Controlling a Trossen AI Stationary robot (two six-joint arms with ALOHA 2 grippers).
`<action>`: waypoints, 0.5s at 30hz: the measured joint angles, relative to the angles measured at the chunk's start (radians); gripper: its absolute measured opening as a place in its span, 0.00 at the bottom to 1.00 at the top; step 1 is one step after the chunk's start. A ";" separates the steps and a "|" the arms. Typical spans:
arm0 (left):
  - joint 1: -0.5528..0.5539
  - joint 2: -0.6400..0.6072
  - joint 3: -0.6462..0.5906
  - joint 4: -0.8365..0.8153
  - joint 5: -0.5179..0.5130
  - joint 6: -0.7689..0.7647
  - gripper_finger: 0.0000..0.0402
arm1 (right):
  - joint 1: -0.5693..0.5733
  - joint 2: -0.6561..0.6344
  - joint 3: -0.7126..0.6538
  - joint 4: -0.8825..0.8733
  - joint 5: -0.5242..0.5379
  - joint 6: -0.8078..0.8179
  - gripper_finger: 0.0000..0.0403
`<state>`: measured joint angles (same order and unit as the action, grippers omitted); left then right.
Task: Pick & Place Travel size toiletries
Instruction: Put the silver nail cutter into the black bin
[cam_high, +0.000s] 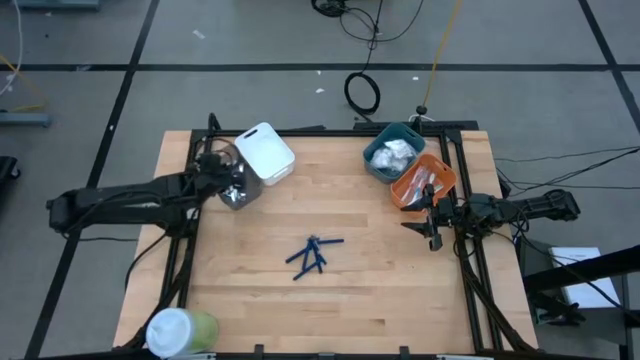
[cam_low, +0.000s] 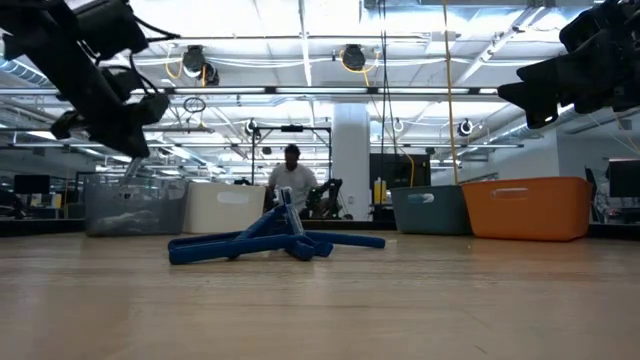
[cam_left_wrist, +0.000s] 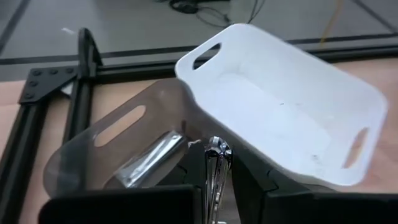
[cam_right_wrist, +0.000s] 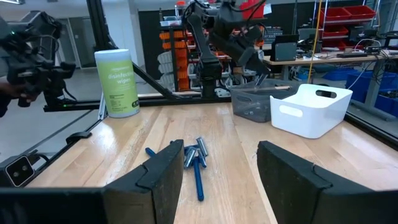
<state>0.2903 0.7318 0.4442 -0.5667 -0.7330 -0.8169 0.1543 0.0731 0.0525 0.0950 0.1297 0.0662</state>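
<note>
My left gripper (cam_left_wrist: 217, 174) is shut on a small silver tube (cam_left_wrist: 218, 150) and hovers over the clear bin (cam_left_wrist: 99, 146) at the table's far left. Another silver tube (cam_left_wrist: 151, 163) lies in that bin. The white bin (cam_left_wrist: 280, 106) stands right beside the clear one. A pile of dark blue sticks (cam_high: 314, 256) with a silver piece among them rests flat on the middle of the table (cam_high: 400, 300). My right gripper (cam_high: 432, 226) waits open at the right edge, level, and points at the pile (cam_right_wrist: 196, 163). My left gripper pinches the silver tube between its two fingers, and the tube's crimped end (cam_left_wrist: 219, 147) sticks out past the fingertips. The fingers slant down from the table's left side. The tube is lifted clear, above the clear bin's open top.
A teal bin (cam_high: 392, 151) holding white packets and an orange bin (cam_high: 424, 181) stand at the far right. A green wipes canister with a white lid (cam_high: 180, 330) stands at the near left corner. Bare wood surrounds the stick pile. A person (cam_low: 291, 180) is in the room behind.
</note>
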 joint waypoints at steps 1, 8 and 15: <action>0.007 0.012 0.000 0.000 0.000 0.000 0.09 | 0.000 0.000 0.000 0.000 0.000 0.000 0.48; 0.018 0.088 0.000 0.001 0.003 0.000 0.09 | 0.000 0.000 0.000 0.000 0.000 0.000 0.48; 0.018 0.140 0.000 0.002 0.004 -0.001 0.18 | 0.000 0.000 0.000 0.000 0.000 0.000 0.48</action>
<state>0.3080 0.8714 0.4442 -0.5644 -0.7292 -0.8181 0.1542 0.0731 0.0525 0.0948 0.1299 0.0662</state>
